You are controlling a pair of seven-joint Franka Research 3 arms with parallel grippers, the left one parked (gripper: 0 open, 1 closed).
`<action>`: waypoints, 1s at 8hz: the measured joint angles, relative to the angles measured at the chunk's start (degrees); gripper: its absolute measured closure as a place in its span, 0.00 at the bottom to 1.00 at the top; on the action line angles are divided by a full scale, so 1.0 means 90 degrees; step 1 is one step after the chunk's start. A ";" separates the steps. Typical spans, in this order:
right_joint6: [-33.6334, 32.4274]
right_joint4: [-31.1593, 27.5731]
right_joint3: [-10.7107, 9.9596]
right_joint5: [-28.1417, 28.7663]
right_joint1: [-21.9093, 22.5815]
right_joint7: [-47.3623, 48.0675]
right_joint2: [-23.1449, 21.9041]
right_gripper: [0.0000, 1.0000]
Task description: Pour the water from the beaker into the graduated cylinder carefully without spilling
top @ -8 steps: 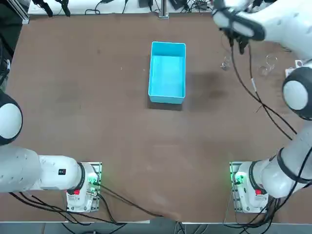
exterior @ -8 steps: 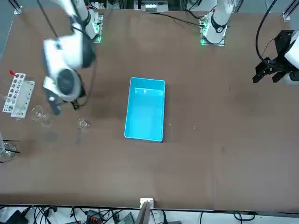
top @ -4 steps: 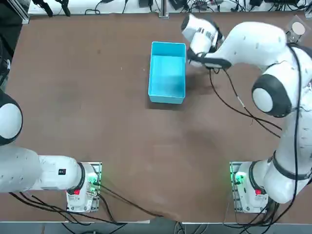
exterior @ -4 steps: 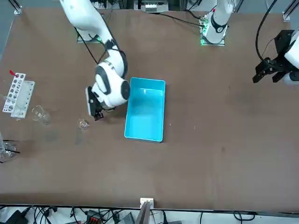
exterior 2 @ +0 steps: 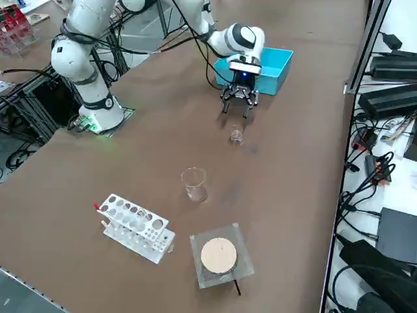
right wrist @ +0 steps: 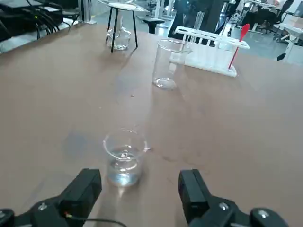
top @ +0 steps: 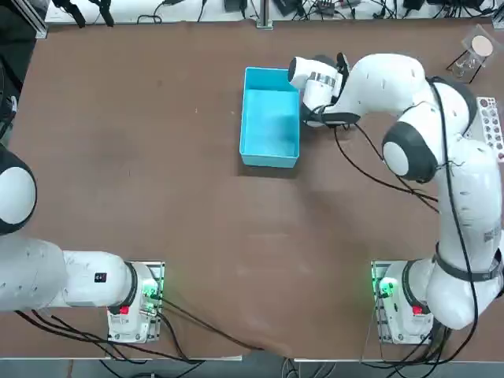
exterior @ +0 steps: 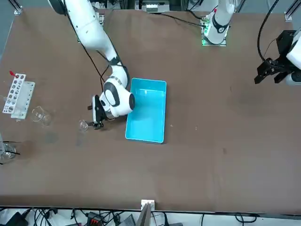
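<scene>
Having swung down toward the small beaker (right wrist: 124,163) since a second ago, now facing it with the right tool (right wrist: 140,177) spread wide and holding nothing; apparently preparing for the grasp. In the right side view, sitting upright on the tabletop (exterior 2: 293,195) at the tool's 6 o'clock, containing clear liquid low down: the beaker. Lying at the tool's 1 o'clock: the blue bin (exterior 2: 277,81). Standing upright at the beaker's 7 o'clock: the taller spouted glass vessel (right wrist: 165,64), probably serving as the graduated cylinder; showing no clear water level. Farther, at that vessel's 8 o'clock, resting: the white test-tube rack (right wrist: 208,59), holding a red-ended stick (right wrist: 239,45); at its 5 o'clock, standing over a flask (right wrist: 119,39): the tripod (right wrist: 122,6). Still needing a low, steady grip; risking tipping the beaker.
</scene>
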 joint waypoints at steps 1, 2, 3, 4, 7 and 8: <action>-0.0057 0.0241 -0.0097 -0.0007 -0.0002 0.0084 0.0265 0.00; -0.0083 0.0356 -0.0161 -0.0074 -0.0004 0.0239 0.0458 0.00; -0.0098 0.0394 -0.0208 -0.0149 -0.0007 0.0339 0.0583 0.00; -0.0101 0.0403 -0.0232 -0.0174 -0.0007 0.0400 0.0661 0.00; -0.0127 0.0420 -0.0285 -0.0177 -0.0009 0.0493 0.0733 0.00; -0.0121 0.0443 -0.0330 -0.0179 -0.0012 0.0500 0.0758 0.00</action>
